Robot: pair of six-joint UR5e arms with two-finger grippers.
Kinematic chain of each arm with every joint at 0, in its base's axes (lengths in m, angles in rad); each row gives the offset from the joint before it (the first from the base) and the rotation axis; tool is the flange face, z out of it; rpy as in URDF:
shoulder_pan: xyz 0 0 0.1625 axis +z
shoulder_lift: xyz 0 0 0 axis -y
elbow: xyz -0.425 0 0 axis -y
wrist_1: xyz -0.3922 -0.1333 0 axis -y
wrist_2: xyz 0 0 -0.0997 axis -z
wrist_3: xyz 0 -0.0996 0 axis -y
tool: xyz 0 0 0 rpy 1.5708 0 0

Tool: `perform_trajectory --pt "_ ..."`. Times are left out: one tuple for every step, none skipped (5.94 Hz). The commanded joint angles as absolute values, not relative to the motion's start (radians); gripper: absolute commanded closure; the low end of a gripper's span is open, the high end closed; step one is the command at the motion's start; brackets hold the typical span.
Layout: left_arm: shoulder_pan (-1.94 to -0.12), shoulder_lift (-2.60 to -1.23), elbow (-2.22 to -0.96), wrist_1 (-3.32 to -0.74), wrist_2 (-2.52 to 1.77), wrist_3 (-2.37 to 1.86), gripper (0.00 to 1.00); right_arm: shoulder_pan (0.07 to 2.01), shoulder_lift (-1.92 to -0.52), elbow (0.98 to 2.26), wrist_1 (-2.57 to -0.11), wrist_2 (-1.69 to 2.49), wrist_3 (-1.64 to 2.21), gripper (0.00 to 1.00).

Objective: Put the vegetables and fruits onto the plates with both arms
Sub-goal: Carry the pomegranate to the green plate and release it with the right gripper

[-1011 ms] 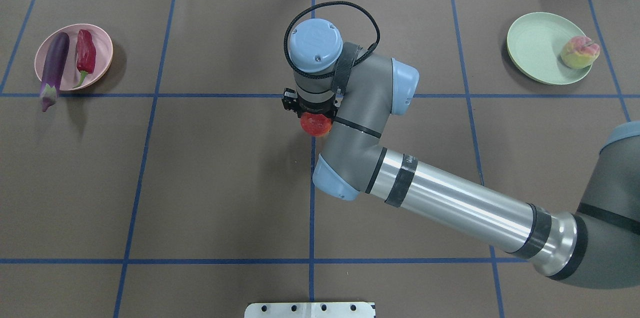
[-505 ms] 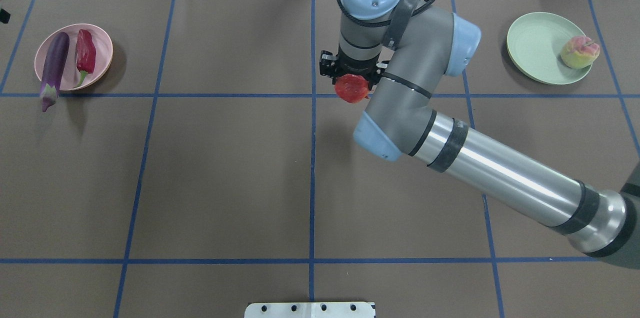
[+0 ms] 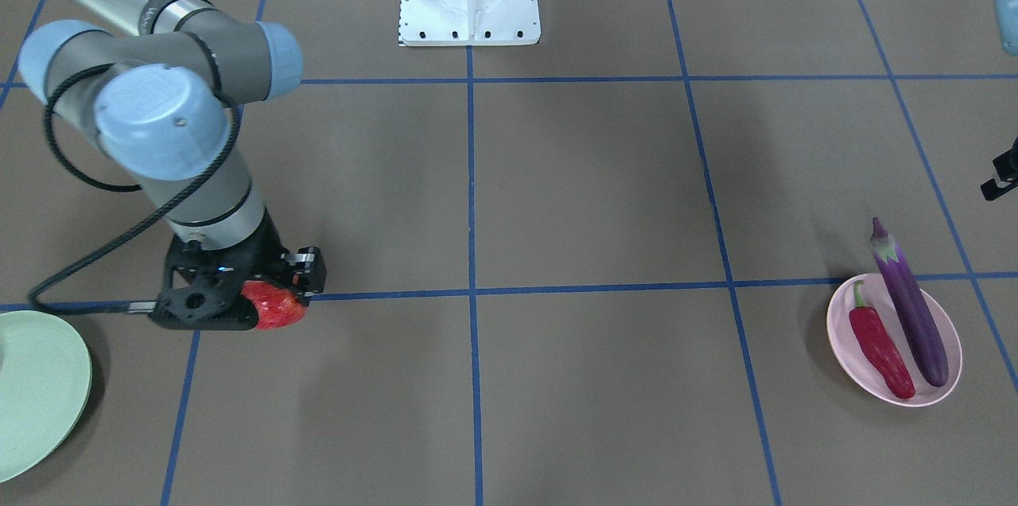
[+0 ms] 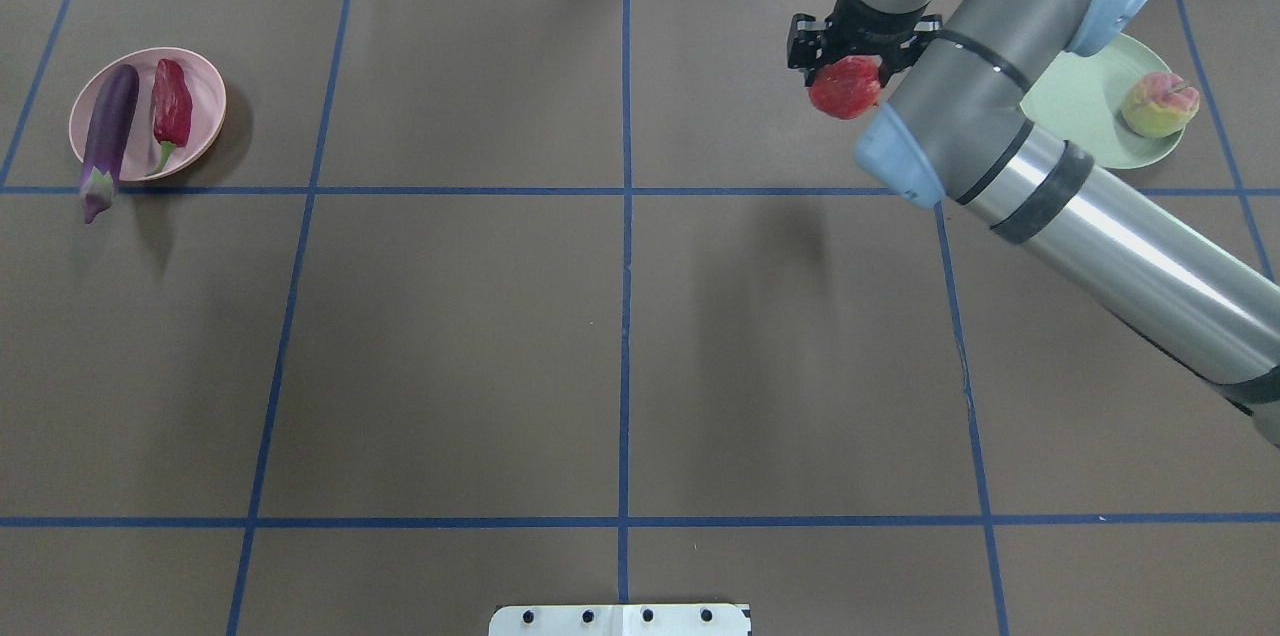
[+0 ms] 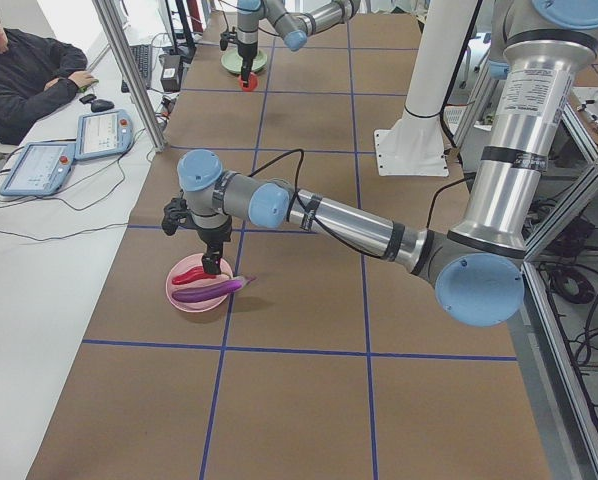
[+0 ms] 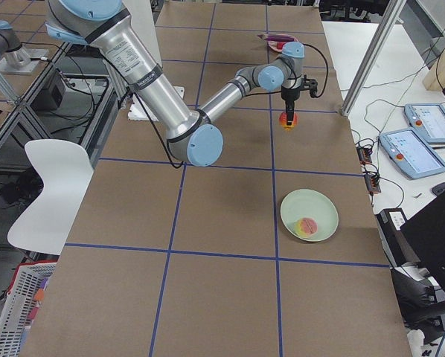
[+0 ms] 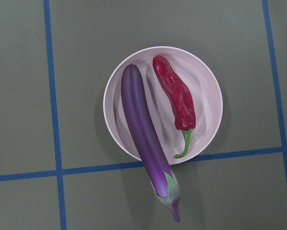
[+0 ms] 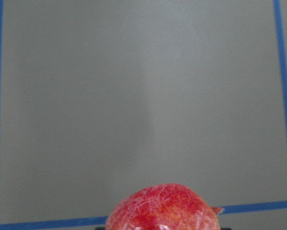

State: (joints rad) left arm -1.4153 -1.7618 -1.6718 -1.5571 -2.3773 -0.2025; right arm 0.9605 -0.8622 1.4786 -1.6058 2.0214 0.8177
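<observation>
Your right hand (image 4: 848,74) is gripping the red-orange fruit (image 4: 845,92) above the worktop (image 4: 450,346), near the green plate (image 4: 1070,101) bearing the peach (image 4: 1158,104). The eggplant (image 4: 108,131) and chili (image 4: 171,106) are lying on the pink plate (image 4: 207,101) beneath your left hand (image 5: 211,266), which is open.

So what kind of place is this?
Probably a robot testing lab: the left arm and right arm, holding a red fruit, work over a table gridded with blue tape, and a person sits beside control tablets.
</observation>
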Motion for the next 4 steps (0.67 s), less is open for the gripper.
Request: perform_trajectory --pt "-1.416 -1.72 -1.672 -1.616 -2.376 -0.199 0.0 1.09 -0.899 1.406 -1.601 2.042 0.55 1.0" --pt "-1.414 -1.72 -1.664 -1.615 -2.372 -0.199 0.0 1.126 -0.902 1.323 -1.542 2.04 0.469 1.0" --pt "-1.411 -1.72 -1.66 -1.614 -2.37 -0.198 0.0 1.161 -0.955 1.201 -1.341 2.039 0.437 1.0" --pt "-1.41 -1.72 -1.658 -1.614 -2.37 -0.198 0.0 1.178 -0.975 1.102 -1.228 2.033 0.376 1.0"
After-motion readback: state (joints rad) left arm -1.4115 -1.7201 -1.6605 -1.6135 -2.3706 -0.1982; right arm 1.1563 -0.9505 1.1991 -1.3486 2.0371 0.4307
